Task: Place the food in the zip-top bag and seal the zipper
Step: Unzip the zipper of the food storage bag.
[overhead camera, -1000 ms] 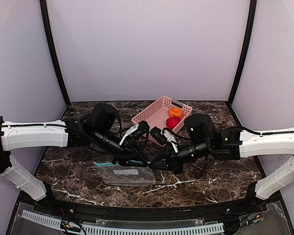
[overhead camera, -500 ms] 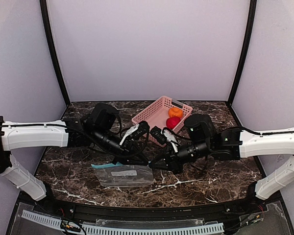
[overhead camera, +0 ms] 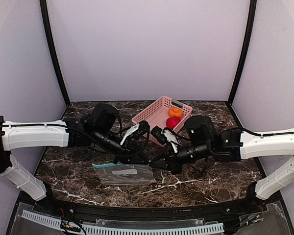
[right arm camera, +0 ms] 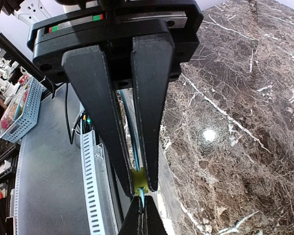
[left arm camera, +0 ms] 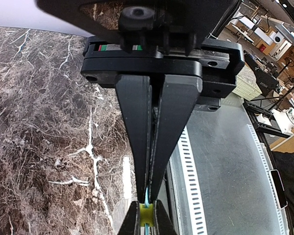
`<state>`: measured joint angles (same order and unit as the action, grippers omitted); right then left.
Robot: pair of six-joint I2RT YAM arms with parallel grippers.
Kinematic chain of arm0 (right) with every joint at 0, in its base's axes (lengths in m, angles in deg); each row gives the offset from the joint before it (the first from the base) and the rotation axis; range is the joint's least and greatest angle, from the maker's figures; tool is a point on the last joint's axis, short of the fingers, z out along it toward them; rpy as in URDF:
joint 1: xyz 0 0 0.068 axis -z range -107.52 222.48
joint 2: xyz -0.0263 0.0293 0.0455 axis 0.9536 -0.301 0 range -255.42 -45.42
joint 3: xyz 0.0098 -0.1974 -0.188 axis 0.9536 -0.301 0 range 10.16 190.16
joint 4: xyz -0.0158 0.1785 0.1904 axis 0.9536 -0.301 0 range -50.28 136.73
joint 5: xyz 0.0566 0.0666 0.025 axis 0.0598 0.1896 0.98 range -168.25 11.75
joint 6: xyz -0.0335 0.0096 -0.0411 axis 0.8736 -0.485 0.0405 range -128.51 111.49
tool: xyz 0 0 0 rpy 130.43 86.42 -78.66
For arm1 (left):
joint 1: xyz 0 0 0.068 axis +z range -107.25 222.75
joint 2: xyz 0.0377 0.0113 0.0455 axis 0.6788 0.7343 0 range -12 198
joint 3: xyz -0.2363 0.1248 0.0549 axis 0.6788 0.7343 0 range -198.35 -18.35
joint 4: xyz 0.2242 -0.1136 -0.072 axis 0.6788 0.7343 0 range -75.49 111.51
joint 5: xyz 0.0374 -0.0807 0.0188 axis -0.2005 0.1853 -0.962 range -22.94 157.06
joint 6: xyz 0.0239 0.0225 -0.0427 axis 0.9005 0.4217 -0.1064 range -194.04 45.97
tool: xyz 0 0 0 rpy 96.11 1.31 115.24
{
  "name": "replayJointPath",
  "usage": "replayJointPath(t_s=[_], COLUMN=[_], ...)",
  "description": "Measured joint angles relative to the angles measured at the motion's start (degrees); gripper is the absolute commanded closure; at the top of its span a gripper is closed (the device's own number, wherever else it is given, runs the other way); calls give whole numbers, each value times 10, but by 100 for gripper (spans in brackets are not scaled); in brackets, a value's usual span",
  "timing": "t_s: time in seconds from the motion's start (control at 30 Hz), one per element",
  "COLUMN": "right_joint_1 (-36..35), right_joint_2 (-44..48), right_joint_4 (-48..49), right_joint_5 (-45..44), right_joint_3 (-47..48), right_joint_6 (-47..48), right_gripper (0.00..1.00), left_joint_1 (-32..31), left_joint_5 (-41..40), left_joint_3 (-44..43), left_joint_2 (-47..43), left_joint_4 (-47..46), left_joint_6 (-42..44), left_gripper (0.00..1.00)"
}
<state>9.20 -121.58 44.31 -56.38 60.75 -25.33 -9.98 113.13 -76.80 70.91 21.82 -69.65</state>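
Observation:
The clear zip-top bag [overhead camera: 125, 174] lies on the marble table near the front, its teal zipper [overhead camera: 106, 165] along the far edge. My left gripper [overhead camera: 140, 160] is shut on the zipper strip [left arm camera: 148, 198]; in its wrist view its fingertips [left arm camera: 149, 192] pinch it just behind a yellow slider [left arm camera: 146, 214]. My right gripper [overhead camera: 156, 164] meets it tip to tip and is shut on the yellow slider [right arm camera: 139, 180], with the strip [right arm camera: 132, 147] running between its fingers. The orange food [overhead camera: 175, 112] and red food [overhead camera: 172, 122] sit in the pink basket [overhead camera: 154, 113].
The pink basket stands at the back centre, behind both grippers. The table's front edge with a white slotted cable duct [overhead camera: 137, 229] runs just below the bag. Purple walls enclose the table on three sides.
The bag has shifted a little to the left and its zipper edge sits slightly differently. Both grippers stay together at the bag's right end, hardly moved.

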Motion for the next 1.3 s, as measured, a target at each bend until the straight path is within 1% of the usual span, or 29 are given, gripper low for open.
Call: replayJointPath(t_s=[0.43, 1.3], right_joint_1=[-5, -1], right_joint_2=[9, 26], right_joint_4=[-9, -18], right_joint_5=[-52, -99], right_joint_3=[-4, -12], right_joint_6=[-11, -41], right_gripper=[100, 100], left_joint_1=[0, 1], left_joint_5=[-19, -41], left_joint_3=[0, -4], left_joint_2=[7, 7], left_joint_4=[-12, -13], left_joint_6=[6, 15], left_gripper=[99, 99])
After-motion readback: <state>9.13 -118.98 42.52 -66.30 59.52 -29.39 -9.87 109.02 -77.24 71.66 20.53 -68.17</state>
